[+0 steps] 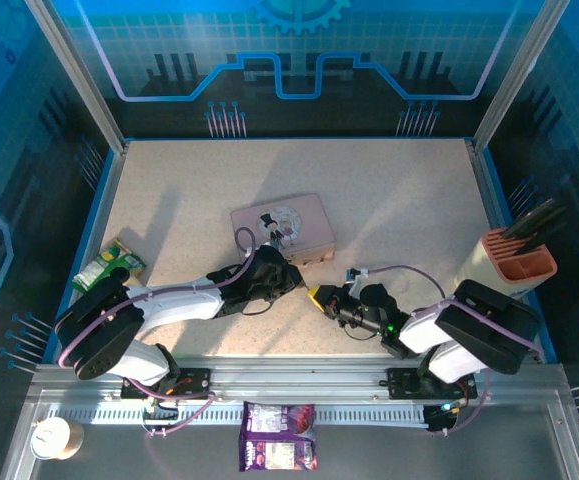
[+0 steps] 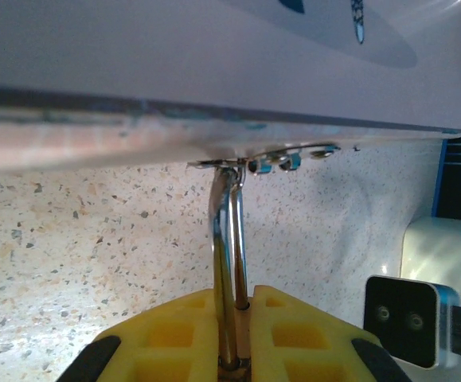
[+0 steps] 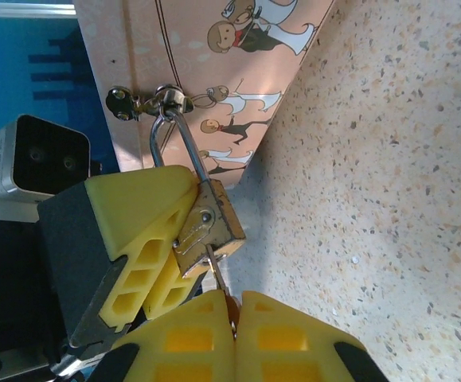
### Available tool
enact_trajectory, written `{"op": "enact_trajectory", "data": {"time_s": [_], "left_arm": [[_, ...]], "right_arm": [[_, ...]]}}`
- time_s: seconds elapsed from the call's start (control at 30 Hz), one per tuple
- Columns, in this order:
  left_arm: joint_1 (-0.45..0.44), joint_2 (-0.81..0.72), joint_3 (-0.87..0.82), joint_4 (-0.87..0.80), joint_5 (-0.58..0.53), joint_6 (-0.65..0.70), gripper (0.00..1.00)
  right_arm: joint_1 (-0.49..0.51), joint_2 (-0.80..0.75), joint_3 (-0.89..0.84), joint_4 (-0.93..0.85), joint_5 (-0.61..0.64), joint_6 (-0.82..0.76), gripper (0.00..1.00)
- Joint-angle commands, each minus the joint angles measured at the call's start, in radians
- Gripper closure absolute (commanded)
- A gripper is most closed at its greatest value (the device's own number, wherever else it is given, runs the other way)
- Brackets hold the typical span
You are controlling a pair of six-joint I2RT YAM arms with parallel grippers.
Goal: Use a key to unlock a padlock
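Beside the pink tin (image 1: pixel 311 213), left gripper (image 2: pixel 232 317) clamps padlock (image 3: pixel 214 231) (shackle (image 2: pixel 228 231) through hasp (image 3: pixel 138 102)); right gripper (image 3: pixel 234 318) pinches key (image 3: pixel 218 274).

Readable text: none in any view.
Tin (image 3: pixel 238 87): cartoon couple drawn on it — no words legible.
Purple packet (image 1: pixel 277 448): print too small to read.
Green packet (image 1: pixel 109 266): print blurred — unreadable.

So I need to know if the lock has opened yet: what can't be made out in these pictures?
Left wrist: the body of the padlock is hidden between the fingers of the left claw; the pink tin is blurred, cut off by the top edge.
Right wrist: the key is mostly buried in the right claw, so its turn is unreadable.
Top external: padlock and key are too small, shaded between the claws.
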Motion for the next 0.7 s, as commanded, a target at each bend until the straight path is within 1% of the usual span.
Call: {"op": "enact_trajectory", "data": {"time_s": [0.0,0.03,0.13,0.4,0.67], "left_arm": [[0.011,-0.015,0.004,0.162,-0.046,-0.041,1.0],[0.013,-0.015,0.002,0.164,-0.048,-0.048,1.0],[0.014,-0.019,-0.01,0.181,-0.051,-0.062,1.0],[0.019,-0.032,-0.039,0.222,-0.074,-0.084,1.0],[0.025,-0.043,-0.053,0.273,-0.061,-0.101,1.0]], "right_arm": [[0.019,0.083,-0.028,0.208,0.038,0.061,1.0],[0.02,0.109,-0.029,0.232,0.033,0.08,1.0],[0.029,0.136,-0.014,0.232,0.024,0.087,1.0],[0.028,0.107,-0.015,0.233,0.032,0.095,1.0],[0.028,0.105,-0.009,0.233,0.033,0.098,1.0]]}}
